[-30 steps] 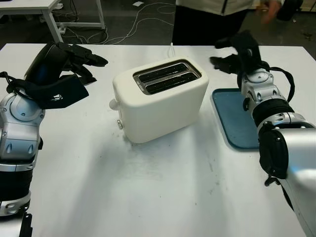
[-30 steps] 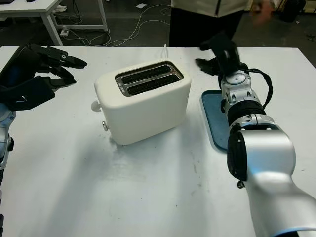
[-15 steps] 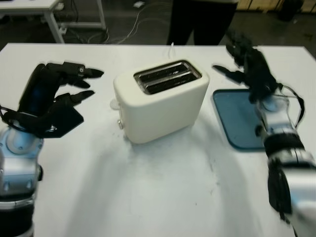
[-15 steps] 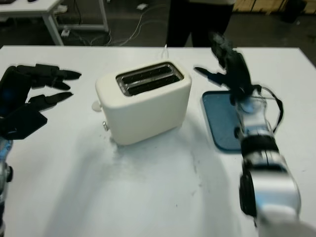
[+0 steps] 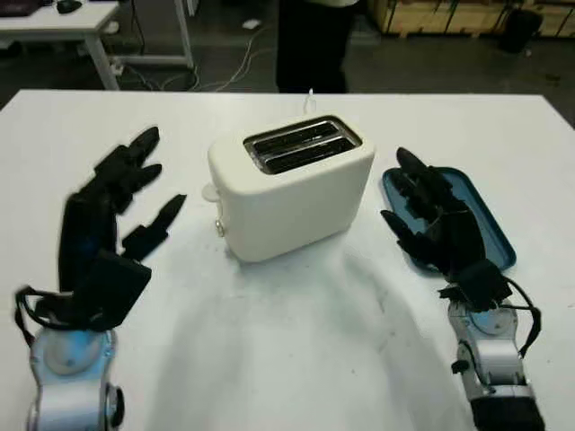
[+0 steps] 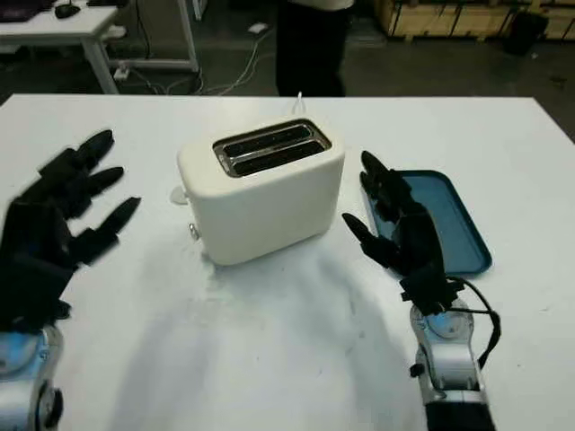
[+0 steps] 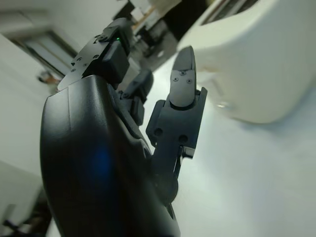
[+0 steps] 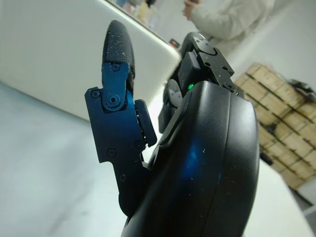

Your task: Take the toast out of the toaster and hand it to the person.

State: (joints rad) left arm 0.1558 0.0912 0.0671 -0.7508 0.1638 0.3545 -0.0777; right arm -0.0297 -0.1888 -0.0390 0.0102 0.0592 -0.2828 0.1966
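Here the left hand, a black, hard-shelled thing of jointed segments with tapering fingertips, is held up over the table to the left of the toaster, open and holding nothing, its palm turned toward the toaster's side. In the left wrist view its glossy shell curves broad and smooth, and one finger shows small screws along its flat link. The right hand stands on the other side of the toaster, likewise open and empty, raised just in front of the tray's near left corner. In the right wrist view the finger ends in a matte, finely speckled pad above a blue-sheened bracket.

Between the two hands sits the toaster, a cream-white box with rounded corners and a smooth, plastic-looking skin; two long dark slots in a metal-edged top, a small knob and a button on its left end. No toast rises above the slots, and what lies inside them I cannot tell. The tray is flat, teal-blue, round-cornered with a low rim. The table is white and lightly scuffed. Beyond its far edge stands a person in dark trousers.
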